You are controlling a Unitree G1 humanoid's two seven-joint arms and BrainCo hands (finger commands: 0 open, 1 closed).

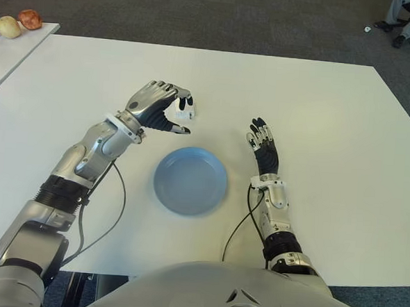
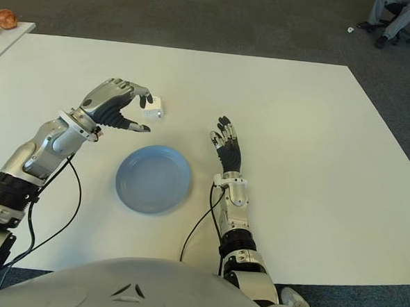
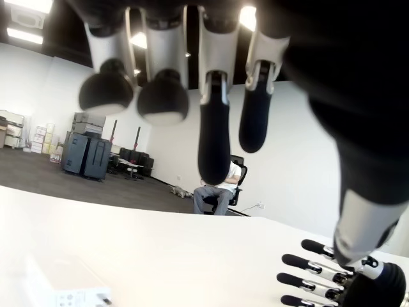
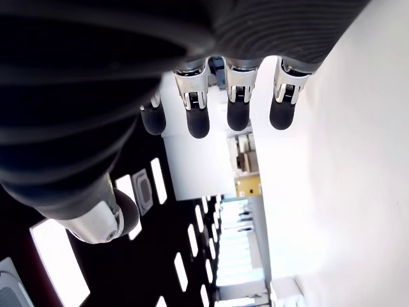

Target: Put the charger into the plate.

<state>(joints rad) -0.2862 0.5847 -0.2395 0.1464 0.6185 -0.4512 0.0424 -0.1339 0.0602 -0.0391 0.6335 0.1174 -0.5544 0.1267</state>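
At eleven o'clock from the blue plate (image 1: 190,180), the left hand (image 1: 159,105) arched over the white charger (image 1: 187,110), fingers apart; the right hand (image 1: 263,147) lay open at three o'clock.

The left hand (image 1: 160,105) has silver metallic shells over the back and knuckles, with black rubbery fingertips; the right hand (image 1: 262,144) shows dark, ribbed fingers with small pale joint segments; both forearms are silver-grey with black ribbed collars near the elbows and white bands at the wrists; thin black cables loop from each forearm; the torso is smooth, pale grey.
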